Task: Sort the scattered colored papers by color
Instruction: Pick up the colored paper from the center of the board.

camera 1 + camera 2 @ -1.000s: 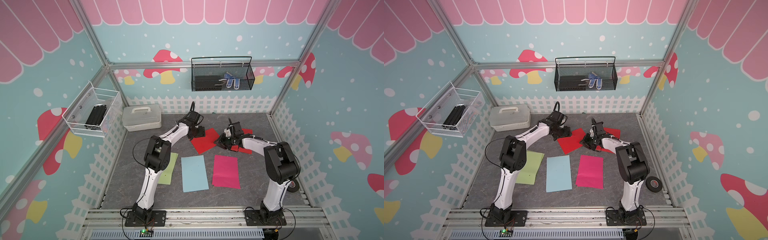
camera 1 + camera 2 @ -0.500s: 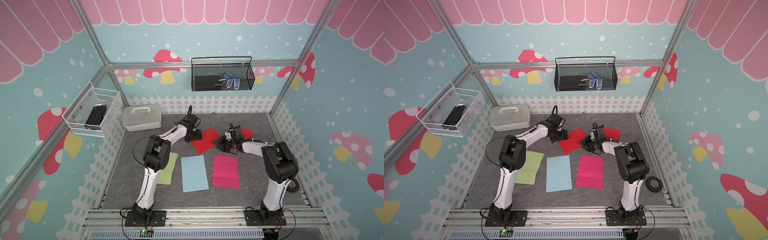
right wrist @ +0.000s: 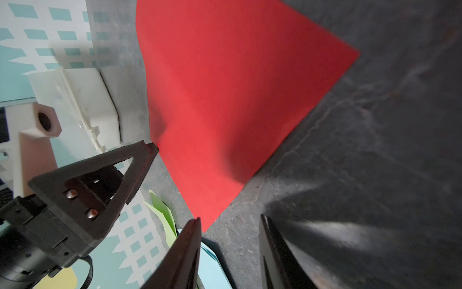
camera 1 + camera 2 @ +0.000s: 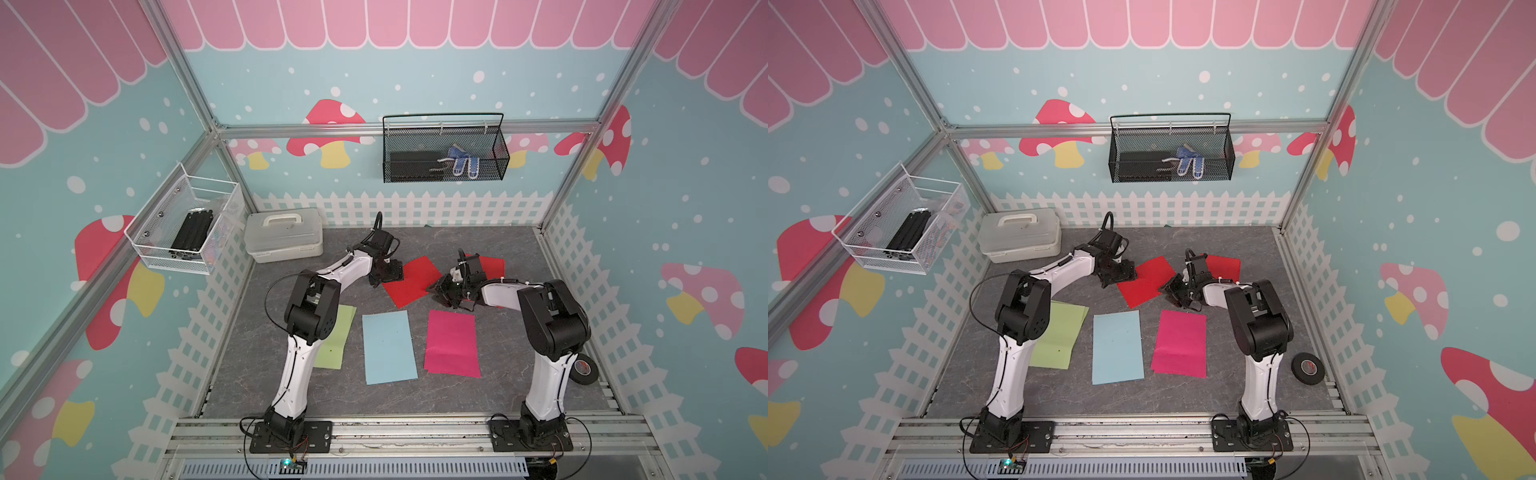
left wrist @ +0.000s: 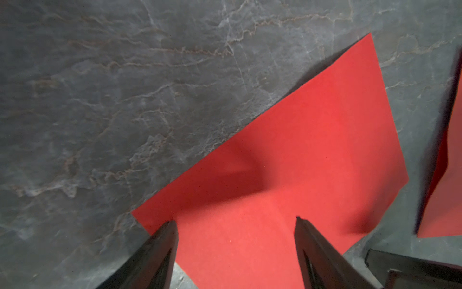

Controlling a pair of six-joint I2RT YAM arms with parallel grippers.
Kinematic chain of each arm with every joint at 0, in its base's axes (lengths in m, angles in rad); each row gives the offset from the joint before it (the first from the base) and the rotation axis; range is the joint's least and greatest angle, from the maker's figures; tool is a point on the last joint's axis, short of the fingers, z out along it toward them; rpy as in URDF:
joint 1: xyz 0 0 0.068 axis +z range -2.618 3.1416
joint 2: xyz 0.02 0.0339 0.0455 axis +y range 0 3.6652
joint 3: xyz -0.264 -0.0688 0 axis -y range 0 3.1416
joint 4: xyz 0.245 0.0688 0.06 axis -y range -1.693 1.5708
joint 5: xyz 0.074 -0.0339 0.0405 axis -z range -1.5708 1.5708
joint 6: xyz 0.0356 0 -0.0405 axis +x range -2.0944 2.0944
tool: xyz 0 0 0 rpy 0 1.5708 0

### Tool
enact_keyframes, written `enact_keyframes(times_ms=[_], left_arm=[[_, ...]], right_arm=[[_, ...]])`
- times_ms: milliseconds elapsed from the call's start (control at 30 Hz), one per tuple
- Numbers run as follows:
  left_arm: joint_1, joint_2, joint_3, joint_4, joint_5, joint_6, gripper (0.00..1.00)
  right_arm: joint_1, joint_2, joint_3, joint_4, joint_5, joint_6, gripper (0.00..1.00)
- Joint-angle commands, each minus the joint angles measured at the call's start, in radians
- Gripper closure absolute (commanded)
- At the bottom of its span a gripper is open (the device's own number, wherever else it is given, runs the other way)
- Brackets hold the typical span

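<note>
Nearest, unmoved in a row: light green paper (image 4: 334, 340), light blue paper (image 4: 388, 347), magenta paper (image 4: 452, 344). Behind, widened the right pincer (image 3: 230, 219), empty beside a corner of the red paper (image 4: 409, 282); resting the spread-open left pincer (image 5: 235, 220) on that sheet. Still to join the second red paper (image 4: 492, 266) beyond. Farther: grey counter (image 4: 519, 374), white box (image 4: 284, 239), mushroom walls (image 4: 328, 124).

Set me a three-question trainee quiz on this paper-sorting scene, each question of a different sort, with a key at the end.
1. True or false: the blue paper lies between the green paper and the magenta paper.
2. Which sheet is the left gripper over? A the green paper, B the red paper, C the blue paper.
3. Short answer: is the right gripper open or shut?
Key: 1 true; 2 B; 3 open.
</note>
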Motion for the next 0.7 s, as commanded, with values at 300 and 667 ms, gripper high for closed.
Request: enact_keyframes(times_ms=[300,667], left_arm=[[0.005,-0.025,-0.03,0.003,0.029,-0.006,0.23],[0.004,-0.028,-0.057,0.017,0.035,-0.019,0.24]], right_arm=[[-0.027,0.089,0.01,0.074,-0.002,0.066,0.59],[-0.033,0.134,-0.031,0.318,-0.028,0.202,0.59]])
